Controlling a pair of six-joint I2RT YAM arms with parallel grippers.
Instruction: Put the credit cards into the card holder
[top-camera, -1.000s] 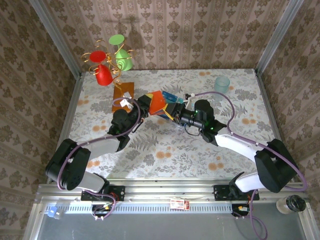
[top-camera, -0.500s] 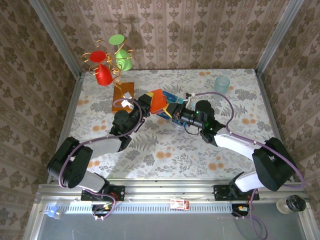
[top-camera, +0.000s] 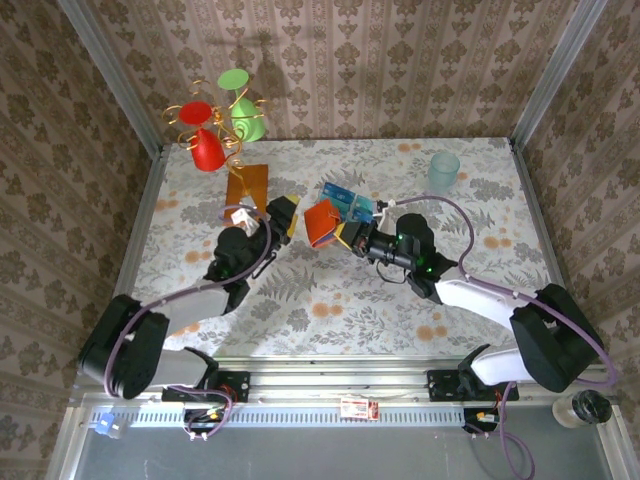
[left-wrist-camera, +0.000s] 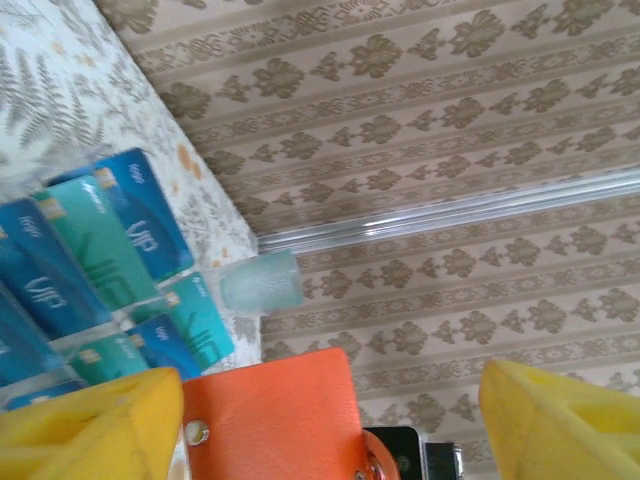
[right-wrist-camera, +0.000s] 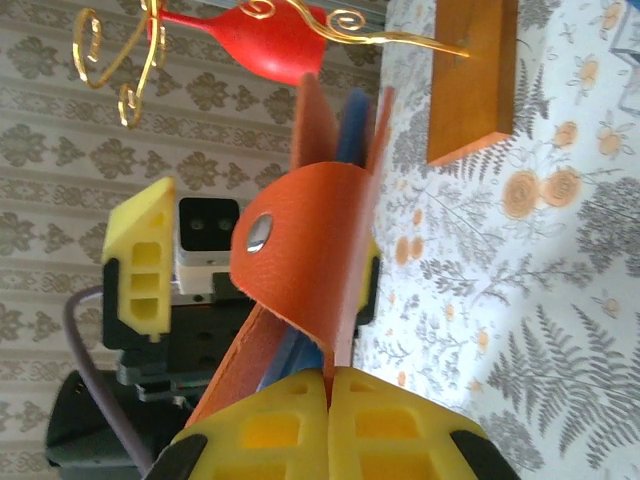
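Near the tabletop's middle the right gripper (right-wrist-camera: 327, 395) is clamped on the card holder (right-wrist-camera: 305, 260), holding it up, and the left gripper (top-camera: 282, 213) beside it gapes wide, empty. The right wrist view catches what looks like a blue edge between the flaps, so loading seems partway done. The left wrist view shows more credit cards (left-wrist-camera: 100, 245) fanned on the tabletop beyond, toward the far edge; the left must next go back to the card holder in the right gripper.
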